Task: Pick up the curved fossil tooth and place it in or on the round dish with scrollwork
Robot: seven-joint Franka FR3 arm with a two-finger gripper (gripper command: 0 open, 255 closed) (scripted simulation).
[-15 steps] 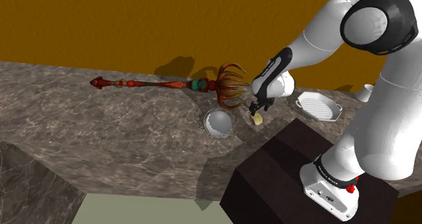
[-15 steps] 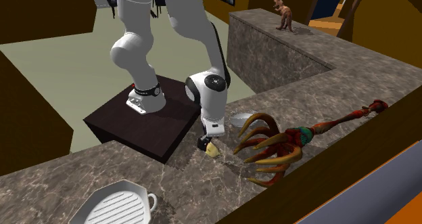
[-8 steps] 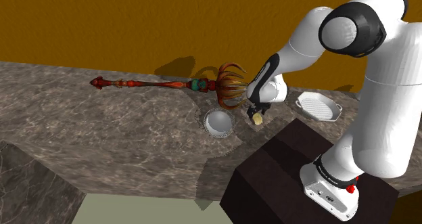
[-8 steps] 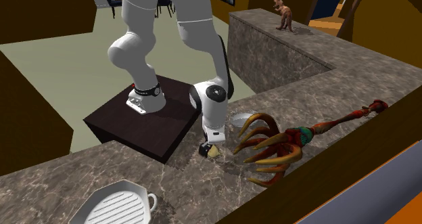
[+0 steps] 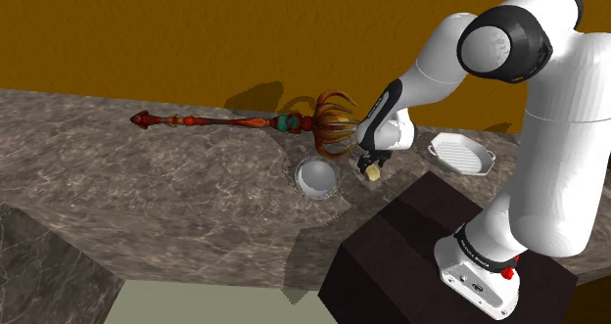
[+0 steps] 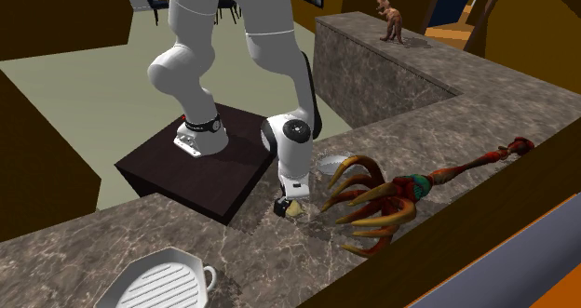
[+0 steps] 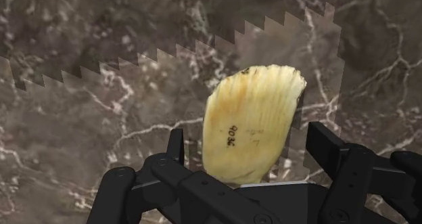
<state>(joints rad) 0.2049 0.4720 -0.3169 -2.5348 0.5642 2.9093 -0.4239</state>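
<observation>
Tooth (image 7: 251, 121): lying on the marble counter (image 5: 176, 175), just beside the round dish (image 5: 316, 178), toward the shoulder view's right
Gripper (image 7: 249, 143): straddling the tooth, fingers standing apart, slim gaps showing either side
Clawed staff (image 5: 245, 122): lying on the far side of the dish

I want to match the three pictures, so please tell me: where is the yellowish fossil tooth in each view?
Shoulder view: the tooth lies on the veined counter, right of the round dish, under the gripper.
Second exterior view: the tooth is near the middle, left of the clawed staff.
Wrist view: the tooth sits between the open fingers, a gap on each side.
Shared landmark: the black gripper over the tooth.
</observation>
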